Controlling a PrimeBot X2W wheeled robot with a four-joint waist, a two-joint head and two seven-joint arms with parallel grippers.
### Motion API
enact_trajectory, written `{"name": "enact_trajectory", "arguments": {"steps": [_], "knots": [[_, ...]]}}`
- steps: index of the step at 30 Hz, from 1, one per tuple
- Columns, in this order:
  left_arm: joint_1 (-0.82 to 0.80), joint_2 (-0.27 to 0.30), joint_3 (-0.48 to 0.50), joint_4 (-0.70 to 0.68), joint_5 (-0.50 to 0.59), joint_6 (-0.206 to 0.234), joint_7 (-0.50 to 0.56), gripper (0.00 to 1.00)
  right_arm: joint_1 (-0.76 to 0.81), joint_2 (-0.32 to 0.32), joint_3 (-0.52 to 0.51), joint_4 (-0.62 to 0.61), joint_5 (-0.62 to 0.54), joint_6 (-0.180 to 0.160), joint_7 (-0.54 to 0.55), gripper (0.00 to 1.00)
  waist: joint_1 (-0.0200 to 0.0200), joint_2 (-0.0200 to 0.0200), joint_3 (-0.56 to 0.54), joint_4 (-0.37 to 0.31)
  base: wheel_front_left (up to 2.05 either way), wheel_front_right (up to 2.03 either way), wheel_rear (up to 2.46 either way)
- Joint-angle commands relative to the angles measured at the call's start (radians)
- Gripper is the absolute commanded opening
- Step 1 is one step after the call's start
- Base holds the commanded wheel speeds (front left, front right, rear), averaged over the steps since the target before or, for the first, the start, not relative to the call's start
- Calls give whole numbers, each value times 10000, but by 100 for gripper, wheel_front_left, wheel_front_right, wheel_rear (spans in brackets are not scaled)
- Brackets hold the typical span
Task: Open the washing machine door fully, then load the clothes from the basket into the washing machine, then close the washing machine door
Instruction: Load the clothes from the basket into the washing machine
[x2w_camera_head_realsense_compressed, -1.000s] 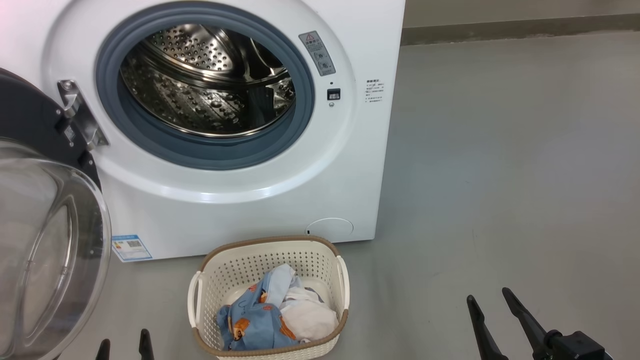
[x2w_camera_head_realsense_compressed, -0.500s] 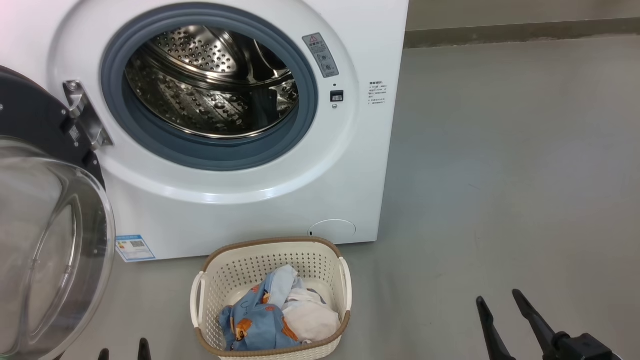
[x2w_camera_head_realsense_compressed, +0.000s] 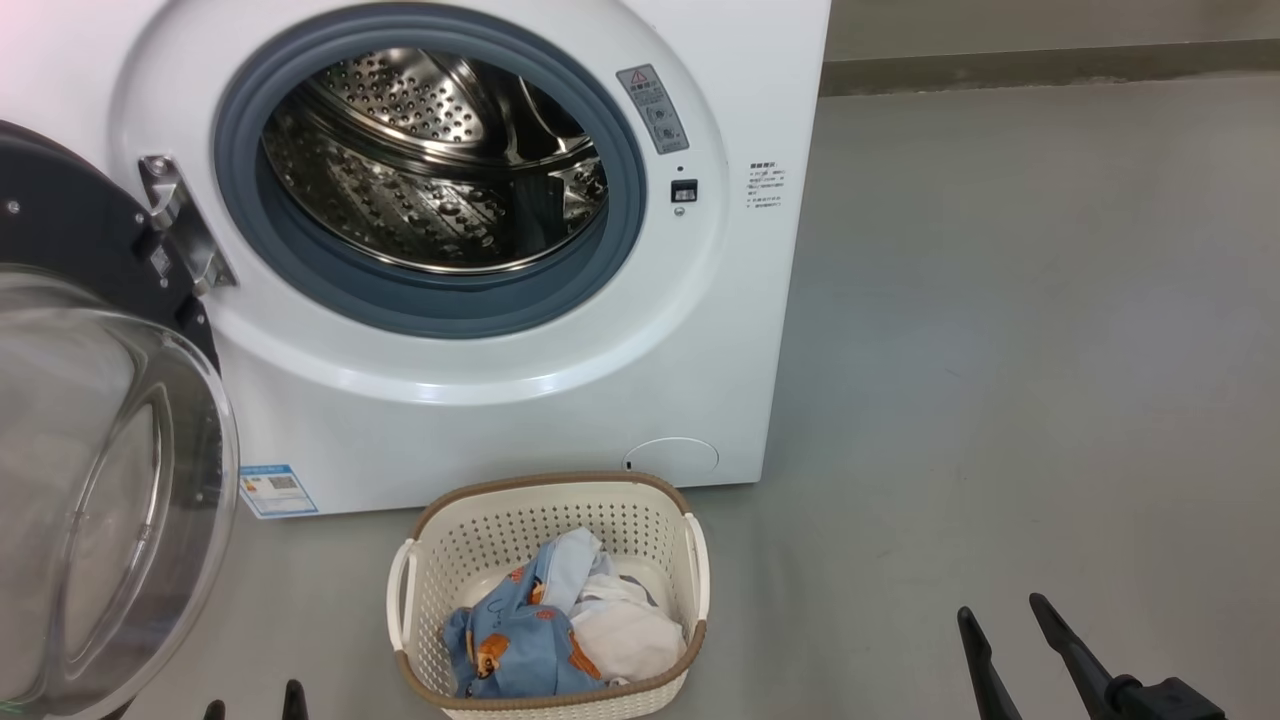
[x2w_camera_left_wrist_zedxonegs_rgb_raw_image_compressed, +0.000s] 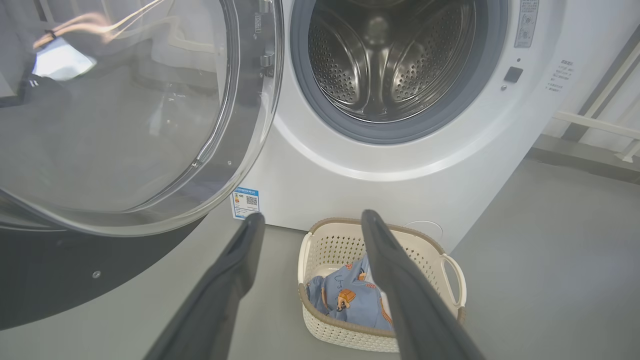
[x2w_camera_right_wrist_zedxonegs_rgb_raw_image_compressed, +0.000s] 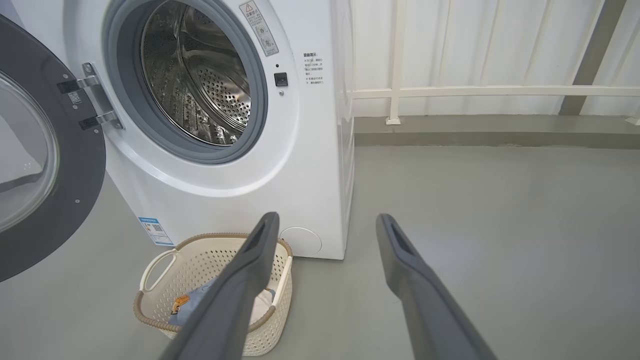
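At 9 o'clock of the machine (x2w_camera_head_realsense_compressed: 500, 430), the door (x2w_camera_head_realsense_compressed: 90, 430) hangs swung wide on its hinge (x2w_camera_head_realsense_compressed: 180, 235), glass bowl toward the camera, and the drum (x2w_camera_head_realsense_compressed: 430, 160) lies open to reach with nothing of cloth showing inside it. So the first step looks done, or nearly so; whether the door has reached the end of its swing cannot be told from these views. Loading has not begun: the clothes (x2w_camera_head_realsense_compressed: 590, 620) sit in the basket (x2w_camera_head_realsense_compressed: 545, 482), which stands on the floor (x2w_camera_head_realsense_compressed: 1000, 350) at 6 o'clock of the drum mouth, just before the machine's front. The blue piece (x2w_camera_head_realsense_compressed: 510, 645) with bear prints fills the basket's 7 o'clock side, and the white piece (x2w_camera_head_realsense_compressed: 625, 640) lies against it at 4 o'clock, both heaped loose below the rim. The left tool (x2w_camera_head_realsense_compressed: 253, 703) shows its tips at 7 o'clock of the head view, wide apart and empty, near the door's lower edge; in its own wrist view the basket lies just ahead of those tips. The right tool (x2w_camera_head_realsense_compressed: 1002, 608) stands at 5 o'clock of the head view, wide apart too, holding nothing, well apart from the basket over bare floor. Left to do, by my reckoning: pick each piece out of the basket, carry it up to 12 o'clock into the drum, then swing the door from 9 o'clock back onto the seal (x2w_camera_head_realsense_compressed: 632, 200) and press it shut.
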Motion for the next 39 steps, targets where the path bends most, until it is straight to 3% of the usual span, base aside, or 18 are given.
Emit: {"name": "enact_trajectory", "arguments": {"steps": [1, 16, 23, 39], "knots": [[-166, 38, 292, -262, 101, -3, -91, 100, -197, -65, 220, -210, -79, 62, -120, 100, 0, 0, 20, 5, 0, 0, 0], [-255, 38, 324, -90, 321, -196, -91, 100, -230, -18, 285, -189, -8, 62, -120, 100, 0, 0, 197, 4, 76, -107, 31], [-302, 38, 223, -85, 307, -27, -91, 100, -270, 8, 294, -194, 19, 62, -120, 100, 0, 0, 302, 24, 129, -137, 8], [-288, 37, 38, -220, 278, -21, -91, 100, -361, 71, 352, -149, 59, 62, -120, 100, 0, 0, 452, -18, 16, -16, 0]]}}
